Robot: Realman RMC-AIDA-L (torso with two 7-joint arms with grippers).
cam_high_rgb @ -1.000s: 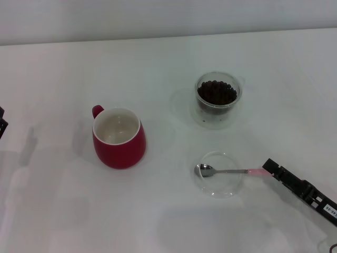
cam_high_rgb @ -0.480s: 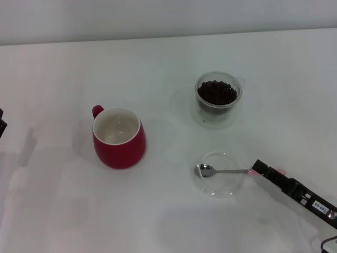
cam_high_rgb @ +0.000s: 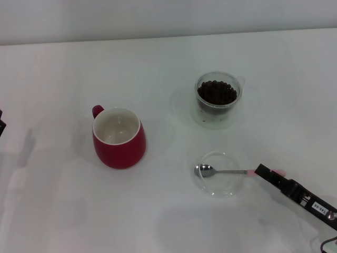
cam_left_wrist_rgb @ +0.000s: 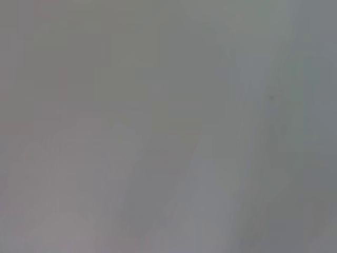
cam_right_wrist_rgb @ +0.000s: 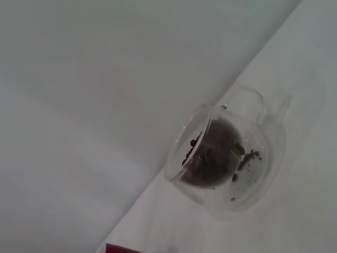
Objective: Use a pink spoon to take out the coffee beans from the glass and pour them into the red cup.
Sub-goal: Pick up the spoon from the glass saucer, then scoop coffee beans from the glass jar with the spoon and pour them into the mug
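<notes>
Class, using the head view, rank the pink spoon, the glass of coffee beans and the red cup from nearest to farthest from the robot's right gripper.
1. Pink spoon: at the right gripper, handle end by its tip, bowl in the shallow dish.
2. Glass: behind the spoon, toward the table's far side.
3. Red cup: farthest, off to the robot's left.

The right gripper (cam_high_rgb: 261, 171) shows in the head view as a slim, black, bar-like piece, matte in finish, with squared edges and a blocky tip. Along its upper face run small recesses and notches, and partway down sits a little white label with dark printed characters, too small to read. Beyond the label there's a small round silvery spot, perhaps a screw head. A thin dark cable loops at the frame's lower corner. Of the left arm (cam_high_rgb: 1, 125), only a small black angular sliver peeks in at the edge.
</notes>
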